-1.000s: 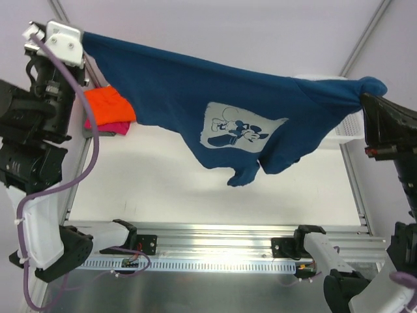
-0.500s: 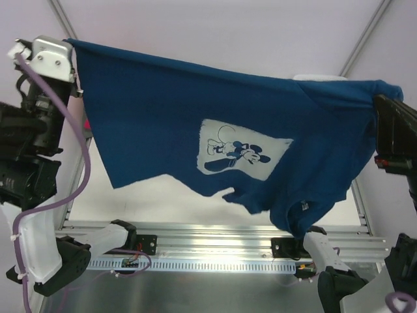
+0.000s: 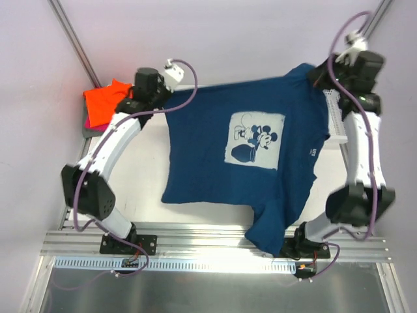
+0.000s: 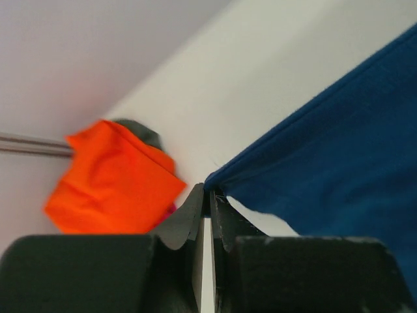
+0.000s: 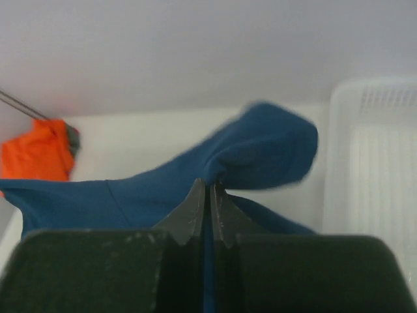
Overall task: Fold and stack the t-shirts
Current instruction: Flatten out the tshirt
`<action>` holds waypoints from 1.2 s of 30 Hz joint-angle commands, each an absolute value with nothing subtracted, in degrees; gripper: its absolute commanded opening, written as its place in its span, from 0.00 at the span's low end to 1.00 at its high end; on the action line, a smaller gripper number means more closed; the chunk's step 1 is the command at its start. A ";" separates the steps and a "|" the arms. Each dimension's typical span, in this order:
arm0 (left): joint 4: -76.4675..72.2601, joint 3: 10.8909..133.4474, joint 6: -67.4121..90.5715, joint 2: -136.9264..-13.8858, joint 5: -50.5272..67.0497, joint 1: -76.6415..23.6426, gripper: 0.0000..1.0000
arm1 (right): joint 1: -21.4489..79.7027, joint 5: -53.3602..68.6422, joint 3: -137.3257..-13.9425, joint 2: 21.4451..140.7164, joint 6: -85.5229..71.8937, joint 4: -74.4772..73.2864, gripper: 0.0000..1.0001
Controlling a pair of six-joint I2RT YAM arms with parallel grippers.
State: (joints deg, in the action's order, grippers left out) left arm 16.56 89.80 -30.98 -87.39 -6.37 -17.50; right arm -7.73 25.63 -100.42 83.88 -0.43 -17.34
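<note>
Now lowering the navy t-shirt (image 3: pixel 208 163) from aloft to spread print-up over the counter (image 3: pixel 140 173), with left hand (image 4: pixel 208 193) and right hand (image 5: pixel 208 186) each pinched tight on a far corner, seemingly ready for folding.

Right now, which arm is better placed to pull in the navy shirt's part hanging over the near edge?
Probably the right: the navy shirt droops off beside its base. The left gripper pinches a far corner by the orange shirt. The right gripper also grips cloth, so it must release first.
</note>
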 commanded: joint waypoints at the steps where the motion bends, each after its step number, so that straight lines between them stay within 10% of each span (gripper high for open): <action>1: 11.61 85.36 -28.57 -91.22 -3.34 -16.00 0.00 | -6.16 24.44 -98.26 91.47 4.91 -18.62 0.00; 18: 8.00 101.34 -25.75 -118.56 -7.20 -10.46 0.00 | 7.20 15.65 -115.05 125.68 13.27 -21.71 0.07; 19: 8.00 101.69 -25.23 -118.56 -7.64 -10.46 0.15 | 7.38 15.21 -115.14 125.94 13.88 -21.80 0.16; 20: 8.00 101.60 -24.96 -118.65 -9.47 -10.55 0.98 | 7.73 14.77 -115.40 125.77 14.41 -21.88 0.26; 24: 8.44 99.15 -21.90 -114.71 -11.17 -10.90 0.99 | 8.26 14.41 -113.91 122.09 15.29 -22.94 0.97; 36: 30.91 88.94 -8.03 -100.18 11.04 -19.51 0.99 | 11.95 21.61 -97.13 104.86 2.75 -27.50 0.96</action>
